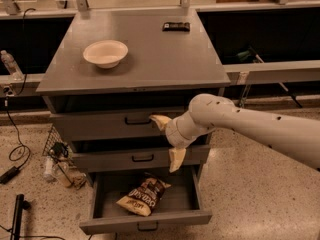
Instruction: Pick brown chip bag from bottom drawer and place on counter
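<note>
hand (164, 143) splayed before middle drawer (112, 159); arm (260, 129) cropped

**Warm, soft light from overhead**

You see the two-finger tan gripper (164, 143) evenly lit in front of the upper drawers. Above its spread jaws, the flat grey matte counter (150, 59) carries a pale sheen. Below them, the open grey bottom drawer (145, 223) is dimmer inside.
</note>
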